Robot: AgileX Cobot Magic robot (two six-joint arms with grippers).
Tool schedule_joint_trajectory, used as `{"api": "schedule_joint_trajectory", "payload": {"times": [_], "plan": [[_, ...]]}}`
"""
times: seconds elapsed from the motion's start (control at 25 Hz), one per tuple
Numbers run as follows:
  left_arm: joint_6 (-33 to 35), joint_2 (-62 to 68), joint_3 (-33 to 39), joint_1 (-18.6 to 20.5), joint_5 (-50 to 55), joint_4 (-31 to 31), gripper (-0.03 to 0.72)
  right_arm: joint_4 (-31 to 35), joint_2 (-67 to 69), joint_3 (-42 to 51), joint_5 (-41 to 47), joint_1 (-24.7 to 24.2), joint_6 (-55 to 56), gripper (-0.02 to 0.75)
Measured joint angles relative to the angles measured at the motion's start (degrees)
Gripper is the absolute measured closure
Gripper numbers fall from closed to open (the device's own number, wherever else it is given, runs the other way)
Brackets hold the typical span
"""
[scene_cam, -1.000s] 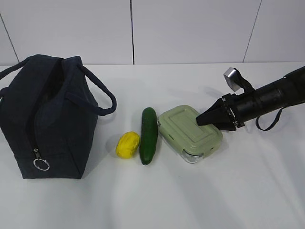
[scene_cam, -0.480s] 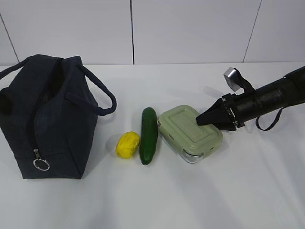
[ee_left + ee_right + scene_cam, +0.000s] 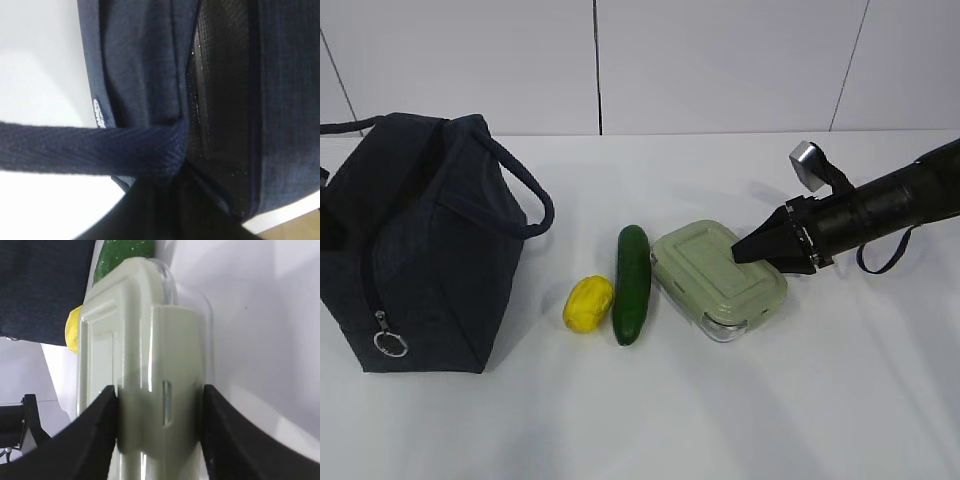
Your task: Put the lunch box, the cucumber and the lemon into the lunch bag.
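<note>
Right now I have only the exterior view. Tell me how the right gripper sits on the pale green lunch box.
Observer: In the right wrist view, the right gripper straddles a long side of the clear rectangular lunch box with the pale green clip-on lid. Its black fingers press against both sides of the lid's side clip.
Operator: Now report the left gripper. I cannot find it.
Observer: The left wrist view shows a dark navy woven handle of the navy fabric lunch bag stretched across, close to the camera. The left gripper is only a dark blur below it, so I cannot tell if it holds the strap.
</note>
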Motion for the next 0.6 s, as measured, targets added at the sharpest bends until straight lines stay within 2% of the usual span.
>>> {"api": "schedule_joint_trajectory", "payload": {"times": [0.12,0.6], "plan": [[0.3,0.1,-0.4,0.0,0.0,0.4,0.69,0.0,0.0,0.0,0.0,0.0,0.1,0.367],[0.6,0.1,-5.1,0.0,4.2,2.2,0.694,0.0,0.0,0.0,0.0,0.0,0.9,0.368]]}}
